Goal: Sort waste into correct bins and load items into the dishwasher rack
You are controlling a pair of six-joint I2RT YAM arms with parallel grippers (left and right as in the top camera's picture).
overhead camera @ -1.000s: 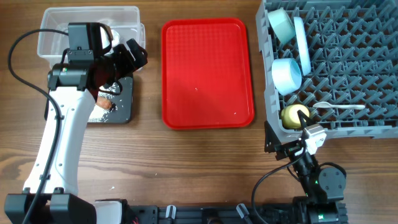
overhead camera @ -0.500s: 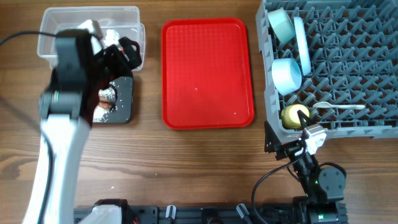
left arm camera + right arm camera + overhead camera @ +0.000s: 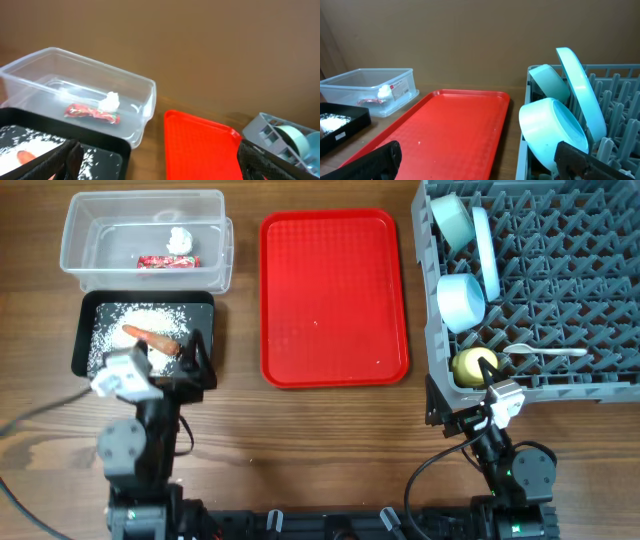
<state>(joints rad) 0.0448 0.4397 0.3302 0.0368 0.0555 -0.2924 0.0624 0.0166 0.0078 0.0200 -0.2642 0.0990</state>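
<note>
The clear tub (image 3: 145,225) at the back left holds the red wrapper (image 3: 168,262) and the white tissue (image 3: 180,239); both also show in the left wrist view, the wrapper (image 3: 92,112) beside the tissue (image 3: 110,101). The black tray (image 3: 205,315) holds rice grains (image 3: 115,325) and the carrot (image 3: 150,338). The grey rack (image 3: 560,270) holds two blue bowls (image 3: 453,220) (image 3: 462,300), the plate (image 3: 486,250), the yellow cup (image 3: 473,367) and the white spoon (image 3: 545,354). My left gripper (image 3: 172,360) is open and empty at the black tray's near edge. My right gripper (image 3: 462,402) is open and empty by the rack's near left corner. I see no brown lump.
The flat red serving tray (image 3: 333,298) lies in the middle between the bins and the rack, with nothing on it. Both arms are folded back at the table's front edge. Bare wood runs along the front.
My left arm has pulled back from over the tub and black tray to the front edge. The wrapper, tissue, rice and carrot are uncovered. The right arm has not moved.
</note>
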